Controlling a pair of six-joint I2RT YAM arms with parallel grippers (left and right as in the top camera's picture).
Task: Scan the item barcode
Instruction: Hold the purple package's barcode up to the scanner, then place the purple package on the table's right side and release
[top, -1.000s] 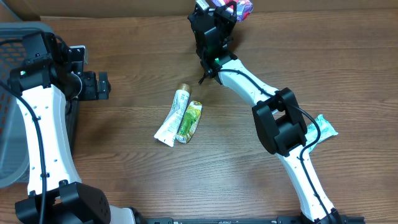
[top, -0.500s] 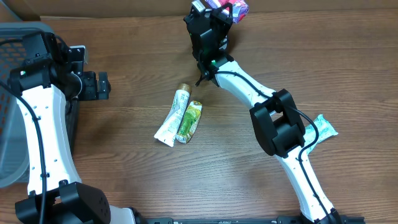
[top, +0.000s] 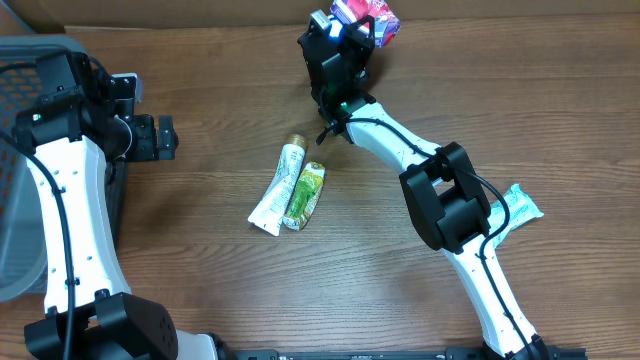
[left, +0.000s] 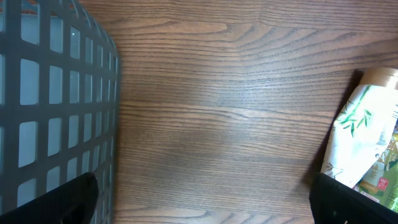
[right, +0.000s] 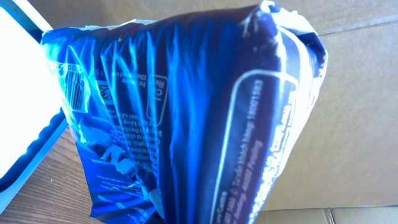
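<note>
1. R claw (top: 350, 32): jaws nearly closed, pinching a packet (top: 366, 16). It sits at the far edge of the table (top: 200, 260), up by the cardboard wall (right: 348, 93).
2. Packet sticks out past the claw tips. It looks pink/red from overhead and glossy blue in the R wrist view, where it fills most of the frame. It's crinkled, w/ white print.
3. Barcode (right: 73, 87) shows on the packet's upper left in the wrist view, small and at an angle.
4. There's a white surface left of the packet in the wrist view; can't tell what it is.
5. L claw (top: 168, 138): jaws wide open, nothing between them, only bare table below. Both fingertips (left: 68, 199) show dark at the bottom corners of the L wrist view.
6. Grey basket (left: 56, 93) is just beside the L claw, on its left in the wrist view.
7. White tube (top: 277, 190) and green tube (top: 305, 193) lie side by side, touching, between the two claws. Both are flat on the table and apart from each claw.
8. The white tube's end shows at the right edge of the L wrist view, near the right fingertip.
9. Teal pack (top: 520, 208) lies by the R arm's lower link, well back from the R claw.
</note>
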